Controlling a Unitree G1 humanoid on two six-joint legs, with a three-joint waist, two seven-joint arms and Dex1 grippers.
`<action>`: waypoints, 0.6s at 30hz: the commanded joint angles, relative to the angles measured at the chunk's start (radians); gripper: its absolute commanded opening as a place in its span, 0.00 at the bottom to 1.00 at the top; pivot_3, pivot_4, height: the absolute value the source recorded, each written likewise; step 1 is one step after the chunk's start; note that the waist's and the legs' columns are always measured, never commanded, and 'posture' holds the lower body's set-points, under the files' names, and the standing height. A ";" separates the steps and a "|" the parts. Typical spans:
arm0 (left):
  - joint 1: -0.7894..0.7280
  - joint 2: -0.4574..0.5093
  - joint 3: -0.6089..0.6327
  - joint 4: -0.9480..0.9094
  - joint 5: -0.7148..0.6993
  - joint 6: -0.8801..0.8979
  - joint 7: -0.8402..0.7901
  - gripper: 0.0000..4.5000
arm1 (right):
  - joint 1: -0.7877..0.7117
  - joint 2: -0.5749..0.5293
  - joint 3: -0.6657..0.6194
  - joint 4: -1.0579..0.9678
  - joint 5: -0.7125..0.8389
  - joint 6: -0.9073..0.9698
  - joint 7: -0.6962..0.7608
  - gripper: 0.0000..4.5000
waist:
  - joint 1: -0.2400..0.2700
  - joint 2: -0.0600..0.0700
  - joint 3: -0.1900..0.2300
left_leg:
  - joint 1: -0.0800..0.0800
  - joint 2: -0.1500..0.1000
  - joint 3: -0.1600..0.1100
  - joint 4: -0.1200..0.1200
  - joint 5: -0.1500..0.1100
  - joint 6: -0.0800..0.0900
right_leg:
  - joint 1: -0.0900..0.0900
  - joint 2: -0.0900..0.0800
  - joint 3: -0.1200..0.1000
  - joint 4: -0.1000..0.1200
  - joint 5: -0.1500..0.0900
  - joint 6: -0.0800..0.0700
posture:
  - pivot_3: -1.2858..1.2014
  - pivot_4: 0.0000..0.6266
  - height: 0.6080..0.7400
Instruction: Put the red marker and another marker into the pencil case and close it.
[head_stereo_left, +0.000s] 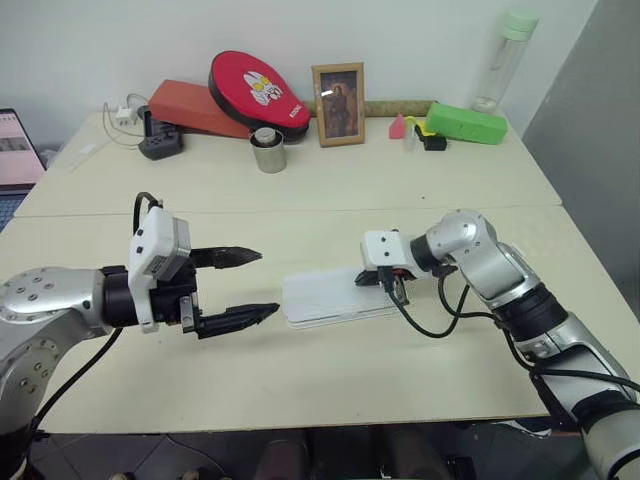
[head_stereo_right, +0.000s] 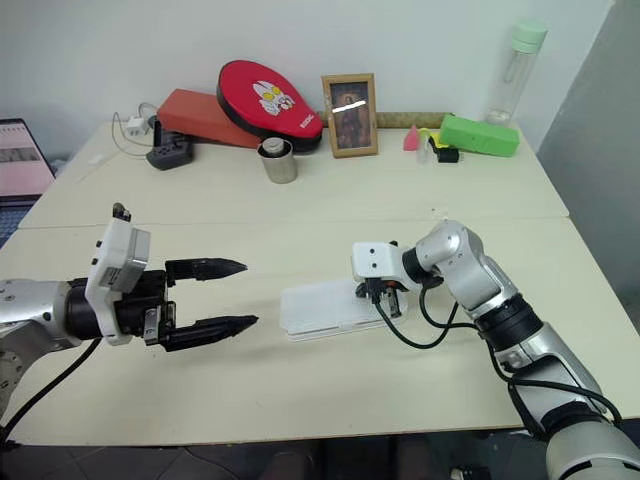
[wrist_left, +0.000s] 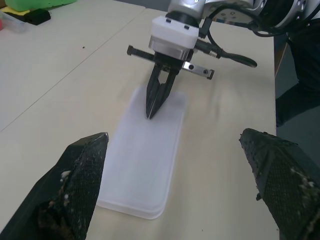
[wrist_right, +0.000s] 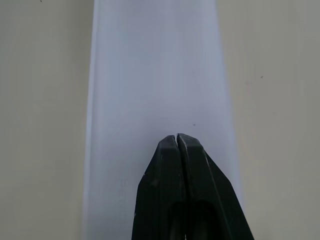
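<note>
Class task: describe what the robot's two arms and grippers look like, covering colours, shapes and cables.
Both arms are rounded silver metal with black joint sections. Each wrist carries a white boxy block. The left gripper and right gripper have two tapered black fingers. Loose black cables loop along both arms.

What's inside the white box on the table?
The pencil case lies flat with its lid down, and the shut right gripper points down at the lid. The cloudy plastic hides the inside, so I cannot tell whether any markers are in there.

Left hand (head_stereo_left: 250, 285) points level with fingers spread wide; right hand (wrist_left: 149, 115) angles downward, fingers pressed together.
</note>
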 joint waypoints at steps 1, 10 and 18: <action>-0.037 0.022 -0.018 0.009 0.013 -0.018 -0.010 1.00 | 0.037 -0.006 0.047 0.086 -0.051 0.006 -0.026 0.00 | -0.001 -0.001 -0.001 | 0.002 0.000 0.000 0.000 0.000 0.000 | 0.001 0.000 0.000 0.000 0.000 0.000 | 0.52 0.24 1.00; -0.095 -0.049 -0.041 0.087 0.041 -0.014 0.117 1.00 | 0.085 -0.003 -0.147 -0.090 0.157 0.141 -0.030 0.00 | 0.001 -0.001 -0.001 | 0.013 0.000 -0.001 -0.001 0.000 0.000 | 0.012 0.000 0.000 -0.001 -0.001 0.000 | 0.52 0.24 1.00; -0.051 -0.116 -0.033 0.220 0.224 -0.105 0.261 1.00 | 0.141 -0.022 -0.513 -0.185 0.371 0.288 -0.245 0.00 | 0.000 -0.001 0.000 | 0.003 0.000 0.000 -0.002 0.000 0.000 | 0.002 0.000 0.001 0.000 0.000 0.000 | 0.52 0.24 1.00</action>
